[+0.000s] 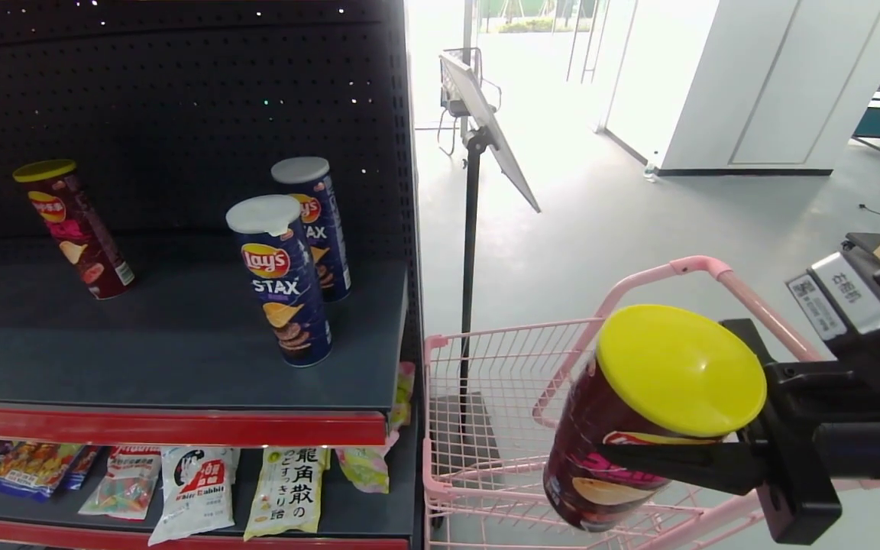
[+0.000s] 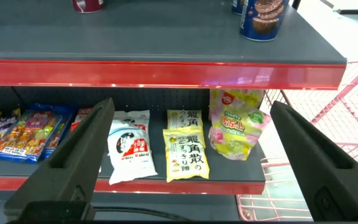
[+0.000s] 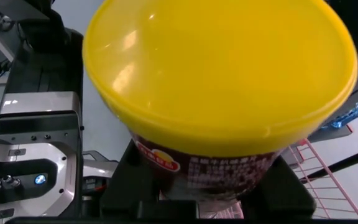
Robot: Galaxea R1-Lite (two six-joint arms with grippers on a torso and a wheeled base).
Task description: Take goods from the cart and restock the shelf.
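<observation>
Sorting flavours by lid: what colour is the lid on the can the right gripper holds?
Yellow lid; clearest in right wrist view.

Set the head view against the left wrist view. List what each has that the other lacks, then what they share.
Head view alone: the right gripper shut on a maroon can by the pink cart, the white lid of the front blue can, and a floor stand with a tilted board. Left wrist view alone: the left gripper, open, facing the lower shelf. Shared: the upper shelf with its red edge, that blue can's base, a white snack bag, a yellow snack bag and the cart's wire side.
</observation>
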